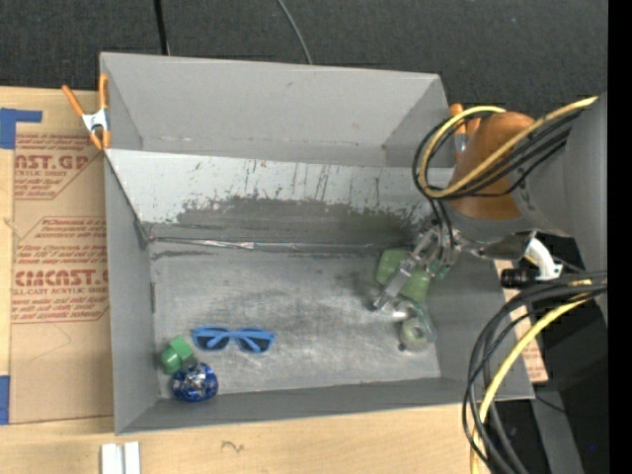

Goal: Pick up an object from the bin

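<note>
- At the right end of the bin (267, 117) floor, close to the right wall, the gripper (397, 299) sits low among a small cluster of pale green things.
- Writing: the blue ball (195, 384) in the lower-left corner of the view carries pale speckled marks, too small to read as letters.
- Whether the gripper is spread or closed cannot be told. Its metal end overlaps the green things in this view, and none of them is plainly clamped.
- Nearest to it are three things:
  - a pale green block (392, 263) lies just beside the gripper, toward the back wall;
  - a second pale green piece (421, 286) touches or overlaps it on the right;
  - a round grey-green cap (415, 334) lies just below it in the view.
- Count at the left end, also three:
  - one pair of blue sunglasses (235, 340);
  - one bright green cube (179, 353), just left of the sunglasses;
  - the one blue ball, touching the cube.
- Six loose things in all, the two groups well apart.
- One arm reaches in over the right wall, with an orange cover (489, 166) at the wrist and yellow-and-black cables (434, 151) looped around it.
</note>
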Motion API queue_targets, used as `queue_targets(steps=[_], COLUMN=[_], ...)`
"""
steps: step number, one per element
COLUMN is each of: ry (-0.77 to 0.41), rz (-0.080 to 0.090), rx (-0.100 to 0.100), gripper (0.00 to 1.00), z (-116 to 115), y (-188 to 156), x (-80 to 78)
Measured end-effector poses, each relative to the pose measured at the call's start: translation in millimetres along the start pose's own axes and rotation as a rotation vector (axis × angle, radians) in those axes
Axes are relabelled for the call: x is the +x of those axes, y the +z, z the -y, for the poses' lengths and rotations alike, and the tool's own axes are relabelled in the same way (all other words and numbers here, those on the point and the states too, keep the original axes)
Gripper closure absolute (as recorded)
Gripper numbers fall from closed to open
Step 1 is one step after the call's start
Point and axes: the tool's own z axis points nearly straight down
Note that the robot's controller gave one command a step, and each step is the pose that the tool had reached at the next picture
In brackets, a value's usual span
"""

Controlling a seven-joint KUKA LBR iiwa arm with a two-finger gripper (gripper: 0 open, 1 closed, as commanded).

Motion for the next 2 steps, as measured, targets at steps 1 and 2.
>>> queue_targets(steps=[1, 2], ry=[0.385, 0.386], rz=[0.0, 0.007], rx=[-0.002, -0.003], gripper=[0.0, 1.0], z=[-7.7, -6.4], y=[-0.6, -2.3], x=[14.3, 11.9])
